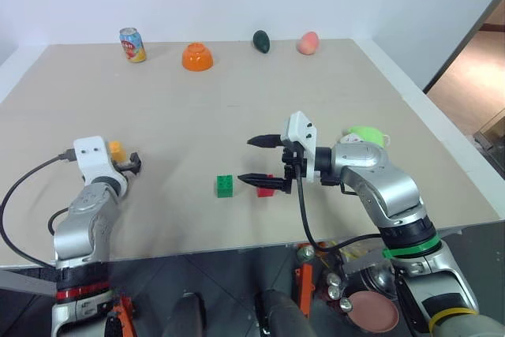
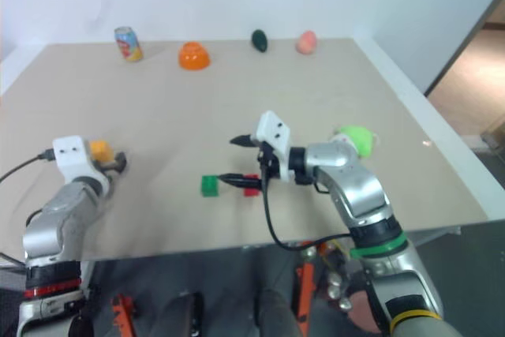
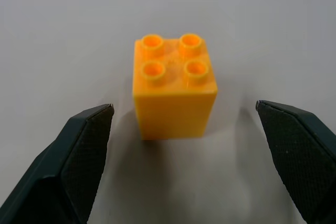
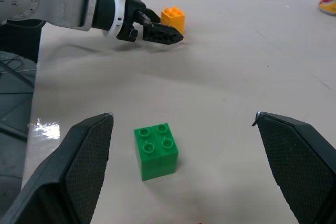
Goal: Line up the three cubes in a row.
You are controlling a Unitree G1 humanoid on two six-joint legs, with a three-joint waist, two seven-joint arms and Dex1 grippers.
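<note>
Two spread fingers of the left hand flank the yellow-orange cube, untouched.

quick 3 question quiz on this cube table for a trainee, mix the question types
1. True or false: the left tool is shut on the yellow-orange studded plastic cube.
2. Which cube lies nearest the small green studded plastic cube? A) the small red plastic cube B) the yellow-orange cube
3. Fill in: the open right tool points towards the robot's ____.

Key
1. False: its fingers stand open, the cube ahead of them, untouched.
2. A
3. left
</note>
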